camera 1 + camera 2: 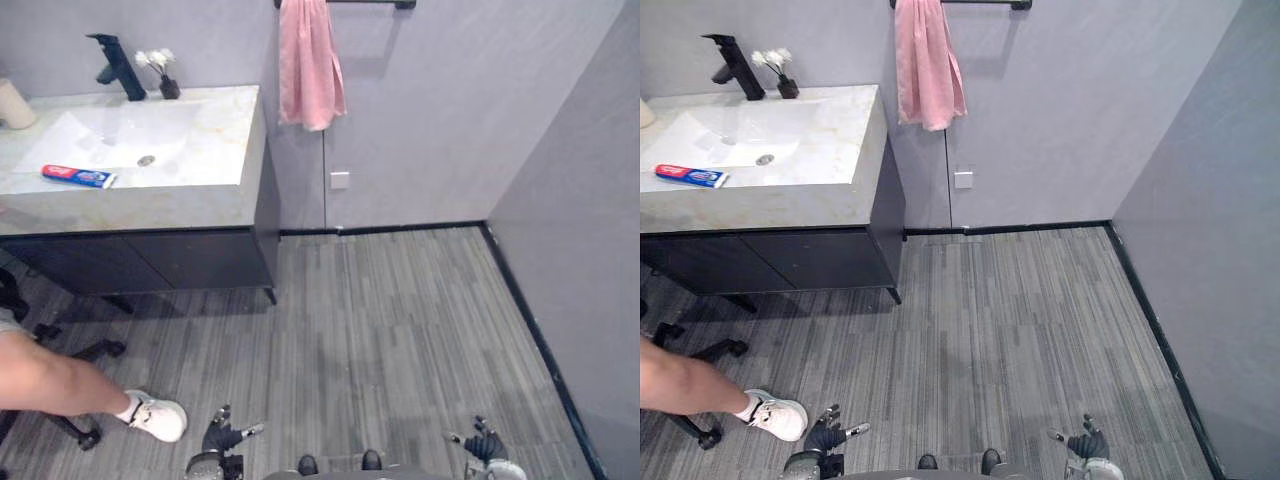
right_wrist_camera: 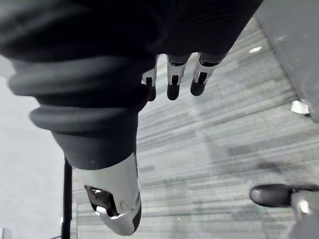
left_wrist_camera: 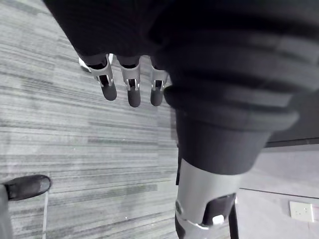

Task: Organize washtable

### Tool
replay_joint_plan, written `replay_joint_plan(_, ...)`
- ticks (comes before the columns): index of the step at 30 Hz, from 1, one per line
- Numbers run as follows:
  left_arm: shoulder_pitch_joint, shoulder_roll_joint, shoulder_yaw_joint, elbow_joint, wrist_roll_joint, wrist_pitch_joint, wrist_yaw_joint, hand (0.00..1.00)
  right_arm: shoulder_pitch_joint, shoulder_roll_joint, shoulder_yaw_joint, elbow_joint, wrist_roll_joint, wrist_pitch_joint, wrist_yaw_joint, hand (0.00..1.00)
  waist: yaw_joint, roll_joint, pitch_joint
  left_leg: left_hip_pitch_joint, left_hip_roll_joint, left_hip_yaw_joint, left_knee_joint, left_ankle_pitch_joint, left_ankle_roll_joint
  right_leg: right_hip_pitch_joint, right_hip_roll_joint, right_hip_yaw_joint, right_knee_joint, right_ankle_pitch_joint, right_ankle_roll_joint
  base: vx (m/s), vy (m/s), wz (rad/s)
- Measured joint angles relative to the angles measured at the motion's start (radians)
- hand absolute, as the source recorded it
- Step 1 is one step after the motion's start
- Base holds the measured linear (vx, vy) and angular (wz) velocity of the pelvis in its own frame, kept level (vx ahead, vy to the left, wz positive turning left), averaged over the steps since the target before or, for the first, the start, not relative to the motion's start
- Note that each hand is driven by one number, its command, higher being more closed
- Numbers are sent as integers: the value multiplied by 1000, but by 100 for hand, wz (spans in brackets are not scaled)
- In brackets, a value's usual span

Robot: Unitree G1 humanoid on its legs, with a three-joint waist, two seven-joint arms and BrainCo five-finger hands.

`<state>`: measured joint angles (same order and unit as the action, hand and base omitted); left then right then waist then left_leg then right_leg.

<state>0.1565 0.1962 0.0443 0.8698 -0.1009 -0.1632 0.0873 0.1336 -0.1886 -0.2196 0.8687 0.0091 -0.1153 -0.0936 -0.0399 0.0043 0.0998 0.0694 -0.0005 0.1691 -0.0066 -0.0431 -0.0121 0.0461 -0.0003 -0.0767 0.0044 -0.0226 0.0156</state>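
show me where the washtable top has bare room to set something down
Best patch: the bare marble strip of the countertop between the basin and its right edge. The front lip right of the toothpaste is bare too, but narrow. Crowded: the back edge, with faucet and flower vase, and the left end by a pale cylinder.

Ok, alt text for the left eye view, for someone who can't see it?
A marble-topped washtable stands at upper left with a toothpaste tube lying at the basin's front edge, a black faucet and flower vase behind. A pink towel hangs right of it; the left hand and right hand hang open and empty above the floor.
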Motion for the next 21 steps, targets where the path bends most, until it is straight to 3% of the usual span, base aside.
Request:
replay_joint_plan(5, 0, 18, 6, -71, 5, -16, -2, 0, 1, -18, 1, -46, -20, -28, 8, 0, -2, 10, 8, 25, -2, -1, 0, -1, -1, 30, -4, -6, -8, 1, 2, 102, 7, 0)
replay_joint_plan(13, 13, 9, 2, -113, 8, -20, -3, 0, -1, -36, 22, -71, -30, -32, 9, 0, -10, 21, 16, 34, 3, 0, 19, -25, -37, 44, -5, -5, -3, -14, 22, 36, -13, -1)
replay_joint_plan(16, 20, -2, 1, -130, 8, -20, 0, 0, -15, -37, 25, -71, -30, -32, 7, 0, -11, 29, 30, 30, 8, 12, 45, -51, -31, 37, -4, 0, 18, -27, 34, 2, -11, -12)
replay_joint_plan(17, 20, -7, 1, -134, 7, -20, 0, 0, -25, -37, 25, -71, -30, -32, 5, 0, -11, 33, 40, 24, 12, 26, 66, -75, -26, 30, -2, 5, 29, -38, 30, -47, 7, -28)
replay_joint_plan(19, 17, -19, 1, -136, 5, -19, 2, 0, -49, -37, 29, -70, -30, -30, 1, 0, -7, 45, 46, -13, 19, 50, 106, -139, 16, -19, 1, 20, 74, -91, 25, -53, 17, -39)
replay_joint_plan(21, 20, -27, -8, -159, -2, -19, 3, 0, -67, -35, 32, -71, -30, -27, -3, 0, -3, 37, 59, -52, 12, 78, 162, -179, 26, -123, -18, 45, 245, -170, 42, -26, 46, -33)
